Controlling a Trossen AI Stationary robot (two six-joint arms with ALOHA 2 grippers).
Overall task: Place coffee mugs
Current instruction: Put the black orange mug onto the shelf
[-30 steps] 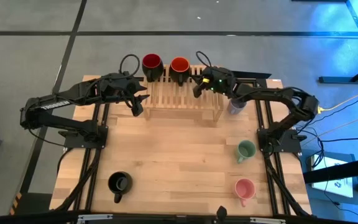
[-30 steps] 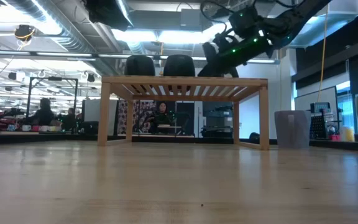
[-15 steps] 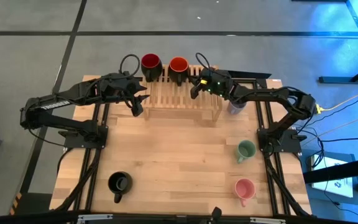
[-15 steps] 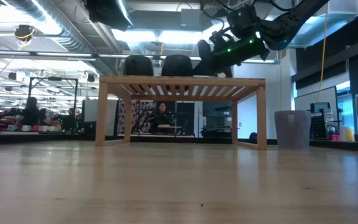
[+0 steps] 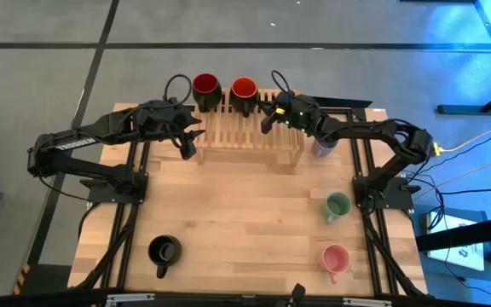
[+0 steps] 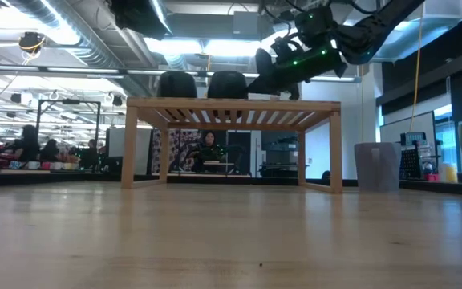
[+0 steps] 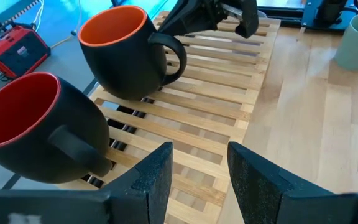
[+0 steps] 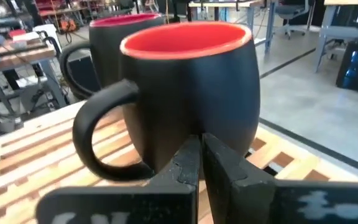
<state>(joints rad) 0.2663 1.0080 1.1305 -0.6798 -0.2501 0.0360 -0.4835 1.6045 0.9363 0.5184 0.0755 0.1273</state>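
The red-orange mug (image 5: 244,88) and the dark red mug (image 5: 205,85) stand upright on their bases on the far slats of the wooden rack (image 5: 250,141). My right gripper (image 5: 267,122) is shut, its tips at the red-orange mug (image 8: 191,81) just beside its handle (image 8: 95,134). My left gripper (image 5: 189,143) hovers open over the rack's left end, both mugs ahead of it (image 7: 120,53) (image 7: 30,124). The lavender-blue mug (image 5: 322,147) stands partly under the right arm. The green (image 5: 337,206), pink (image 5: 335,258) and black (image 5: 162,251) mugs stand on the table. My right gripper (image 8: 201,162) meets the red-orange mug's lower wall (image 8: 194,127), next to the handle, with the tips of its shut fingers. It comes at the mug roughly level, from the table's right. The mug stands upright on the rack's slats.
The rack (image 6: 231,108) stands raised on legs at the table's far middle. The bare wooden tabletop (image 5: 245,222) stretches between the rack and the near edge. The arms' bases and cable tracks run along both sides. People sit in the room beyond the table.
My right gripper has moved a little toward the table's left, against the red-orange mug. The rack, with both mugs on it, has slid slightly toward the table's left.
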